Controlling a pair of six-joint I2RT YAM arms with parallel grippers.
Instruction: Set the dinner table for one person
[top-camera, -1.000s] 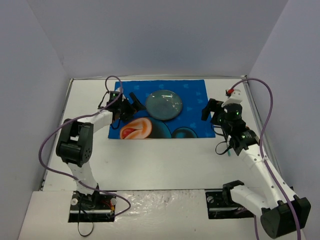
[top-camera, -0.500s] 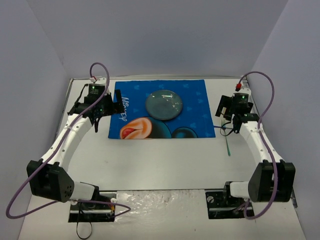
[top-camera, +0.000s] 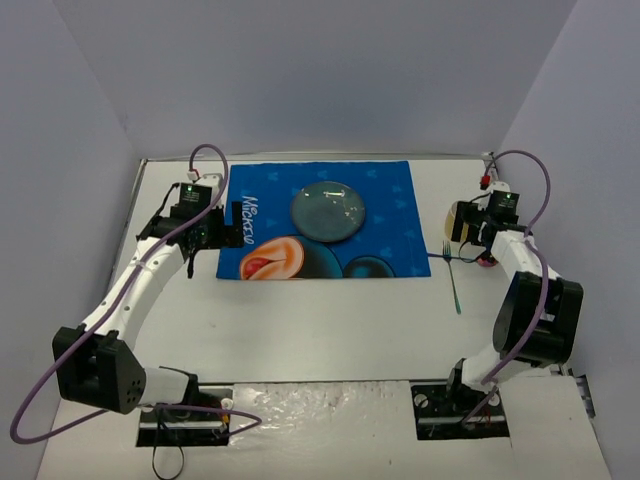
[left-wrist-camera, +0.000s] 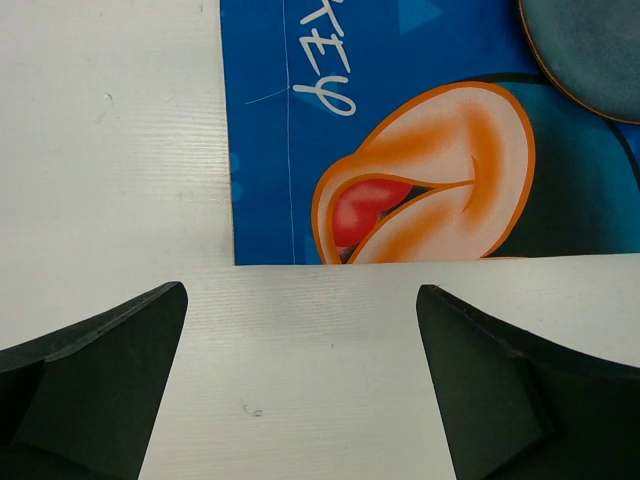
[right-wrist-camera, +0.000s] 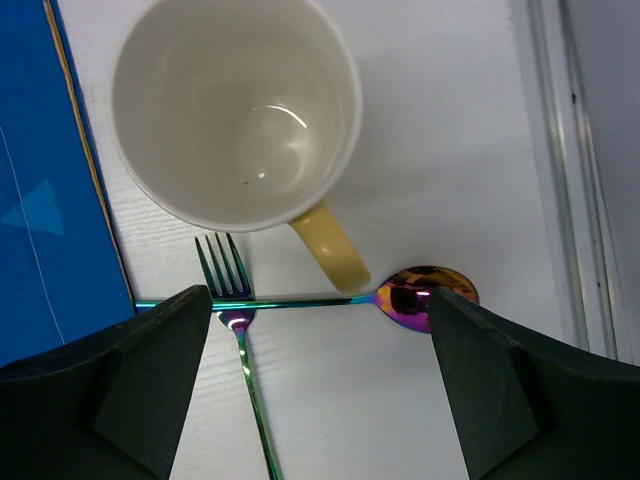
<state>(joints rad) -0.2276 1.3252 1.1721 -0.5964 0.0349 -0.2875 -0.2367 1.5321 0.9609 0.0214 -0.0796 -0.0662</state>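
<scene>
Currently the left jaws gape empty over the placemat edge, the right jaws likewise over mug and fork.

Open ground: the near half of the worktop, from the placemat down to the arm bases, lies bare, with only a fork at its right. The left pincer, fingers wide apart, hangs over bare worktop at the mat's near left corner.

Crowded ground: under the right pincer, likewise spread, stand a mug and a spoon. The spoon's handle crosses the fork just below the tines. All three are hemmed between the mat's edge and the side rail.

A plate occupies the mat's far centre.
</scene>
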